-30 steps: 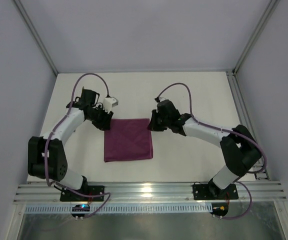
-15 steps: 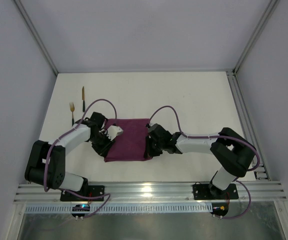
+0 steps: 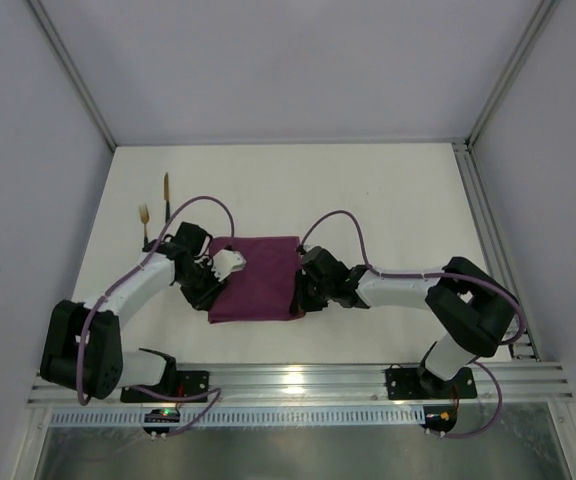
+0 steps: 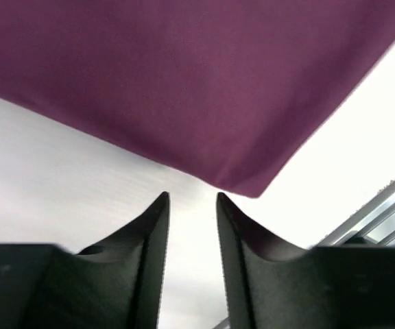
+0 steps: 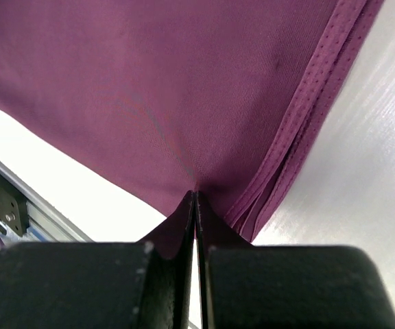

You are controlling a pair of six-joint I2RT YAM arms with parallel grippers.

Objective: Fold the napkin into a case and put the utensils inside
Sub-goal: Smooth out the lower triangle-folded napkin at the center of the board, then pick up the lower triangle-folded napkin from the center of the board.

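Note:
The magenta napkin (image 3: 256, 280) lies folded into a flat square in the middle of the table. Its layered hemmed edges (image 5: 321, 130) show in the right wrist view. My right gripper (image 3: 299, 300) is at the napkin's near right corner, shut (image 5: 195, 194) on the cloth, which puckers at the fingertips. My left gripper (image 3: 207, 299) sits low beside the near left corner (image 4: 245, 186), open (image 4: 192, 199) with only bare table between its fingers. The gold fork (image 3: 145, 222) and knife (image 3: 166, 196) lie side by side at the far left, apart from both grippers.
The white table (image 3: 388, 200) is walled on three sides. An aluminium rail (image 3: 298, 380) with both arm bases runs along the near edge. The left arm's forearm is close to the fork.
Both grippers came from the napkin's far corners to its near corners, uncovering the fork and knife. The right gripper has closed on the cloth. Little has moved in the last half second.

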